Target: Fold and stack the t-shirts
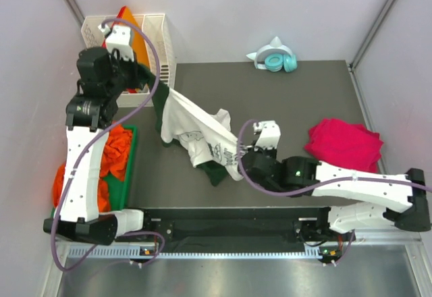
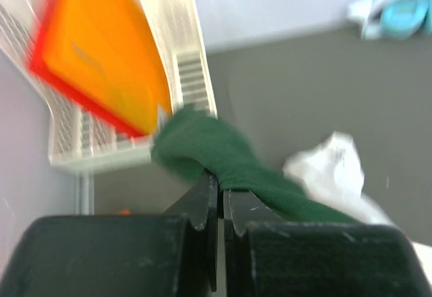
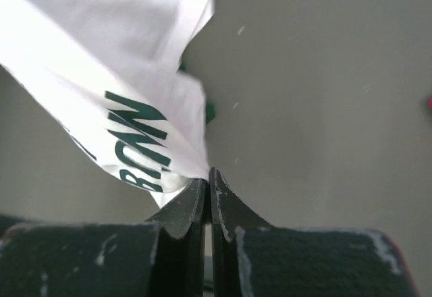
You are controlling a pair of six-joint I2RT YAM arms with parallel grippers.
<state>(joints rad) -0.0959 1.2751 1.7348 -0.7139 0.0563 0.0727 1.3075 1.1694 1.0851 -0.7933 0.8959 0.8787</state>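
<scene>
The shirt (image 1: 192,125) hung stretched between both grippers over the middle of the table (image 1: 304,94). The left gripper (image 2: 219,192), far left beside the basket (image 1: 162,40), was closed on its green sleeve. The right gripper (image 3: 208,179), nearer and further right, pinched the white printed edge tightly.

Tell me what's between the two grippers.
A white and green printed t-shirt, pinched by the left gripper and the right gripper; the top view shows it.

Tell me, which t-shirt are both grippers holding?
The white-and-green t-shirt, stretched between the left gripper and the right gripper. The red t-shirt lies untouched on the table, and the orange garments lie untouched in the green bin.
</scene>
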